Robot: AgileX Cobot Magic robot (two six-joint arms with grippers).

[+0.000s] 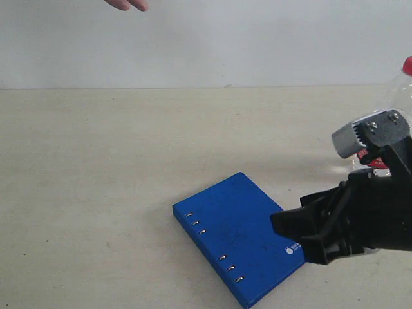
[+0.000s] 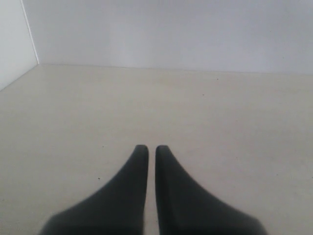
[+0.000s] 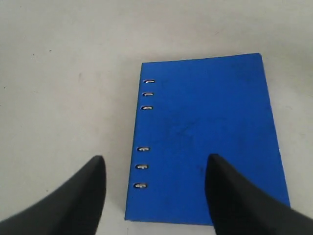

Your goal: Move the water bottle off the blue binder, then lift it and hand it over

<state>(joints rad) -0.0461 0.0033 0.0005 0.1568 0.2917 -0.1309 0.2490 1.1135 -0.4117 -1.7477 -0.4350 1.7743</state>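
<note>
The water bottle is already off the blue binder: it stands at the far right edge of the scene, its red cap showing above the right arm, its lower part hidden behind that arm, so I cannot tell how squarely it sits on the tabletop. The binder lies flat and closed near the middle, rings toward the left. The right fingers hang spread wide over the binder's near right corner with nothing between them. The left fingers are pressed together, empty, over bare tabletop.

The nearest danger seems to be the bottle: the arm is right against it in the exterior view, and a swing or a lift of the wrist could tip it or sweep it off the right side. The binder is thin and flat, so the fingers may scrape the tabletop or push it along rather than catch an edge. Gripped at one corner, it could sag, fall open or slip out. A person's hand waits far off at the far left, a long carry for a weak hold
</note>
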